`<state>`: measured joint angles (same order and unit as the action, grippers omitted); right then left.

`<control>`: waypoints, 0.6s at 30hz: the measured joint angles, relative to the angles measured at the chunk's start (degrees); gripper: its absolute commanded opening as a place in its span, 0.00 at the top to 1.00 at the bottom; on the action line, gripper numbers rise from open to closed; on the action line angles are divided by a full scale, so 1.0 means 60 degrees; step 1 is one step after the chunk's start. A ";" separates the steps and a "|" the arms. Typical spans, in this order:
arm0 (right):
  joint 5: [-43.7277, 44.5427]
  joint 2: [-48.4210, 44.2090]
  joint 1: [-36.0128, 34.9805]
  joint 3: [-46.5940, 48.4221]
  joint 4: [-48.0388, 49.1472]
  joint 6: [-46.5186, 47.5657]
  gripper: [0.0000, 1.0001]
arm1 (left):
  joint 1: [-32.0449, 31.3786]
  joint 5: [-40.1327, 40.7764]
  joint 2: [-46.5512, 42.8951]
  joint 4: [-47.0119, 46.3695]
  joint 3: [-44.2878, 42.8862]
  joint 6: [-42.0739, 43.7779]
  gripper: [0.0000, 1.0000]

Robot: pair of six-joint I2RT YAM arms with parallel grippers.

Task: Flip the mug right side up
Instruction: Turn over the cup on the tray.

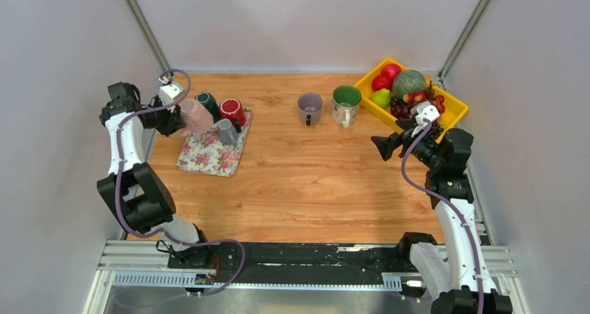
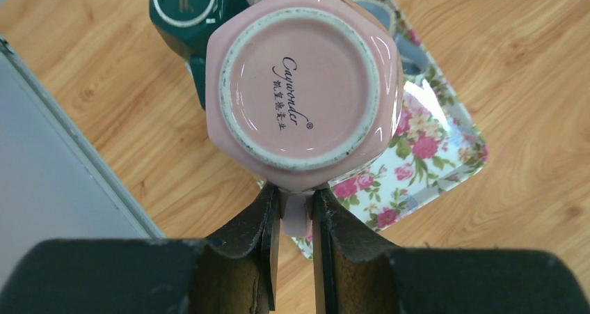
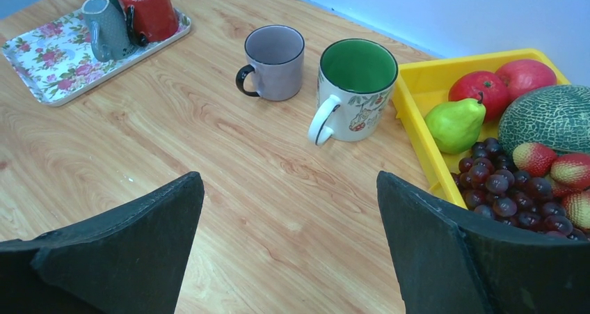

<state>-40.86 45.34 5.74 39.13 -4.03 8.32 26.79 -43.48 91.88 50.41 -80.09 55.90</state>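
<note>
Left gripper (image 2: 292,213) is pinching the handle of the pink mug (image 2: 303,84), jaws nearly closed on it. The mug's base is facing the wrist camera, maker's print showing. In the top view the mug is held over the back left corner of the floral tray (image 2: 445,154), at the left of the table (image 1: 313,182). It is hanging clear of the tray.

A dark green mug (image 2: 184,8) is standing just behind the pink one. A red mug (image 3: 147,8) and a grey mug (image 3: 104,28) are sitting upside down on the tray.

Right gripper (image 3: 289,178) is hovering over bare wood, jaws spread wide, holding nothing. Ahead of it, a lilac mug (image 3: 273,62) and a white mug with a green inside (image 3: 355,88) are standing upright side by side, near the yellow fruit bin (image 3: 417,84).
</note>
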 measured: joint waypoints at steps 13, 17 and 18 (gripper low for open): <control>-0.0463 -0.0011 0.0000 -0.0146 0.0004 0.0004 0.00 | -0.0106 -0.2346 -0.2284 -0.0266 0.0029 -0.2546 1.00; -0.0670 -0.0157 0.0000 -0.0146 0.0007 0.0004 0.00 | -0.0561 -0.2696 -0.3133 -0.1606 0.0586 -0.4080 1.00; -0.0739 -0.0215 0.0000 -0.0149 0.0007 0.0004 0.00 | -0.0765 -0.2728 -0.3388 -0.1971 0.0794 -0.4513 1.00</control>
<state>-45.30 44.05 5.74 38.24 -3.99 8.34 22.20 -59.86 71.55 38.59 -75.33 28.82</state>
